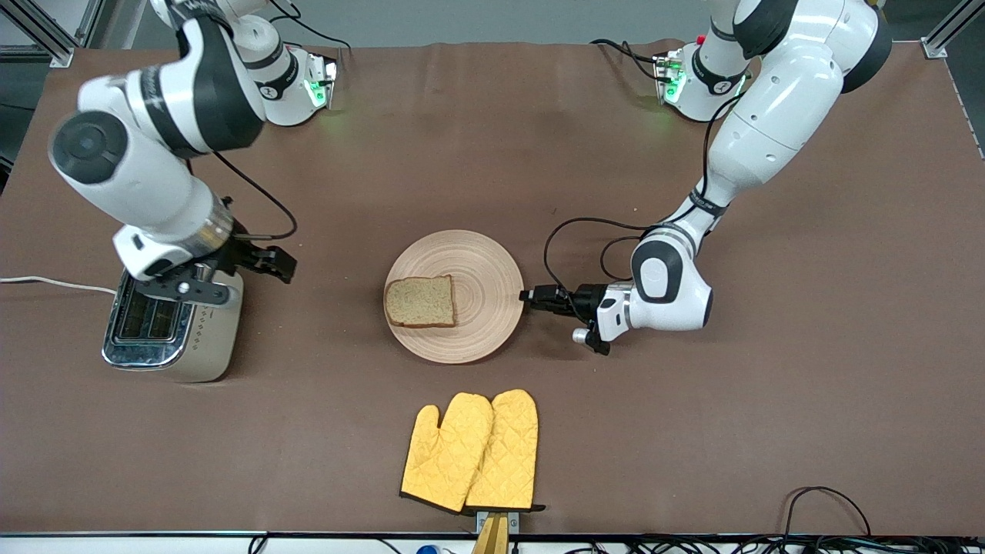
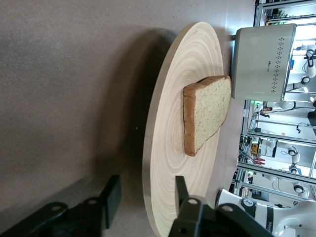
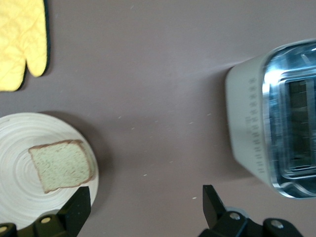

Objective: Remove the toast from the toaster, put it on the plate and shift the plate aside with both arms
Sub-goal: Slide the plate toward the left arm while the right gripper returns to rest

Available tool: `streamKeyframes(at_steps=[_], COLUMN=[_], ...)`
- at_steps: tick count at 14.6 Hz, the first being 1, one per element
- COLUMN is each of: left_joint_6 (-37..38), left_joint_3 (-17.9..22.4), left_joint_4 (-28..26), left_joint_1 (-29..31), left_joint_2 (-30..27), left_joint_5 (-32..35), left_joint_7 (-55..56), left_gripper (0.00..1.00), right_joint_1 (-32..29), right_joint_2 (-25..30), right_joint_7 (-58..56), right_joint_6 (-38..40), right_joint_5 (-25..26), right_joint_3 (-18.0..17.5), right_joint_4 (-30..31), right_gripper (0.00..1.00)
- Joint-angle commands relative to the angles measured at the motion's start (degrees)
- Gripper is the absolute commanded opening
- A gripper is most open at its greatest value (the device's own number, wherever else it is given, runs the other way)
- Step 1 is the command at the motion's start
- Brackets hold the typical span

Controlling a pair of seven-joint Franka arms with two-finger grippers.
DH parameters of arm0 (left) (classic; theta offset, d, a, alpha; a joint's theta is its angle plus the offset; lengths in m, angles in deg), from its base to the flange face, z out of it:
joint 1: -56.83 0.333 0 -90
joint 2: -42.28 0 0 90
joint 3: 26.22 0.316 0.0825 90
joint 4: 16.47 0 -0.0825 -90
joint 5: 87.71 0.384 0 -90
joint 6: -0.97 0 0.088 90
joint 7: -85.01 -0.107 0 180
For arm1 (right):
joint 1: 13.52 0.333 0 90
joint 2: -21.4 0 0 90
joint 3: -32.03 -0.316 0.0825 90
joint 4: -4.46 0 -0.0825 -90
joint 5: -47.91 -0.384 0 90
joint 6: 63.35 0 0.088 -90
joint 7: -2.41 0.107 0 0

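The toast point(image 1: 420, 302) lies flat on the round beige plate point(image 1: 481, 312) in the middle of the table, on the part toward the right arm's end. My left gripper point(image 1: 531, 296) is low at the plate's rim toward the left arm's end. It is open, with the rim between its fingers: in the left wrist view the gripper point(image 2: 146, 190) has one finger over the plate point(image 2: 168, 148) and one outside it, the toast point(image 2: 206, 112) farther in. My right gripper point(image 1: 281, 265) is open and empty, over the table between toaster and plate. The right wrist view shows it point(image 3: 147, 197) beside the plate point(image 3: 19, 197) and toast point(image 3: 61, 165).
A silver toaster point(image 1: 173, 327) with empty slots stands toward the right arm's end, partly under the right arm; it also shows in the right wrist view point(image 3: 276, 128). Two yellow oven mitts point(image 1: 473, 450) lie nearer to the front camera than the plate.
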Motion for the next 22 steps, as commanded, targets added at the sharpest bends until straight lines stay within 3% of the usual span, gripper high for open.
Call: streamKeyframes(at_steps=[1,7,12,17,22], left_joint_6=[-0.8,-0.8,-0.8,-0.2,7.3], left_joint_3=[-0.2,-0.2,-0.2,0.2,0.1], left_joint_4=[0.4,0.4,0.7,0.8,1.9], left_joint_1=[-0.9,-2.7,-2.7,-0.1,11.2], left_joint_2=[0.7,0.8,1.0,-1.1,-5.4], left_joint_5=[-1.6,-3.4,-2.6,-2.4,-2.0], left_joint_7=[-1.3,-1.3,-1.2,-0.6,1.9], left_gripper=[0.44,0.32,0.01,0.01,0.00], right_joint_1=[-4.5,-12.6,-12.5,-11.1,-11.1], right_joint_2=[1.5,12.3,13.1,13.4,13.3], right_joint_7=[-8.8,-14.8,-15.3,-14.8,-15.5], right_joint_6=[6.1,19.0,20.2,22.4,23.0], right_joint_5=[2.2,2.0,1.2,1.3,1.3], right_joint_3=[1.2,3.1,2.9,2.4,2.4], right_joint_4=[-4.9,-5.5,-6.1,-6.1,-6.2], right_gripper=[1.00,1.00,1.00,1.00,1.00])
